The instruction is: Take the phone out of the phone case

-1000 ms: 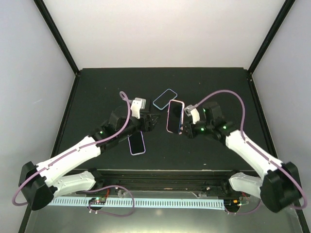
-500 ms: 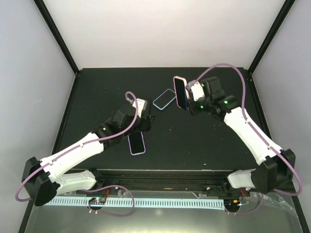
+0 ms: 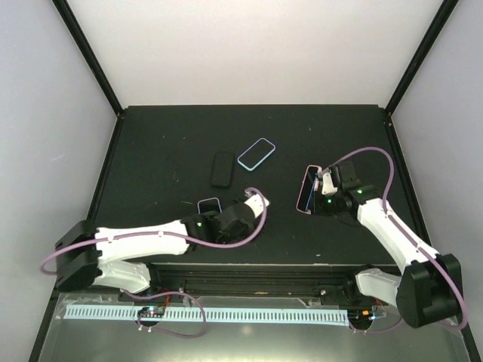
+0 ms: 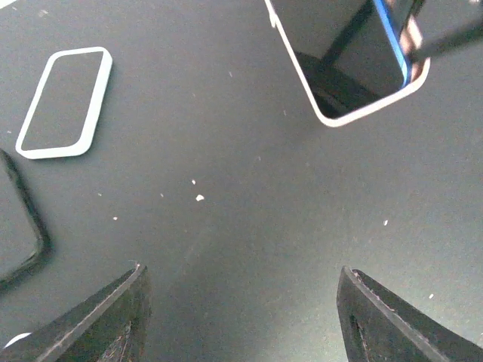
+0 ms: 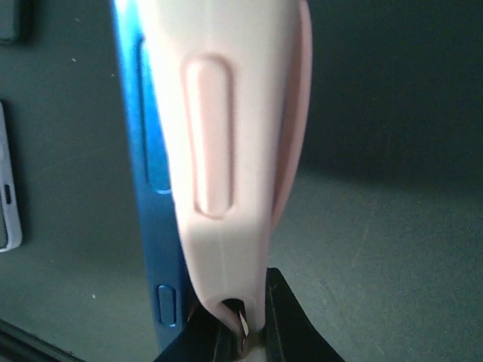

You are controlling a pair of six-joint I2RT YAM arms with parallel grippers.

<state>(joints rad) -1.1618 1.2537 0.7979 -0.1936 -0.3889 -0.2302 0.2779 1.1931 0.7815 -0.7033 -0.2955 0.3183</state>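
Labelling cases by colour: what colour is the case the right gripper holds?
The case is pale pink, clearest in the right wrist view.

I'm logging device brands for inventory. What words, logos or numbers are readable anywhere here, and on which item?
None readable: the pink case, the blue phone inside it, the black case and the white-rimmed case show no lettering, logo or number in any view.

The left arm (image 3: pixel 143 237) lies low, stretched rightward along the near edge. The left tool (image 4: pixel 241 279) has its jaws spread wide, with nothing between them. The right arm (image 3: pixel 392 226) bends inward at the elbow, the right tool (image 3: pixel 321 192) pinched tight.
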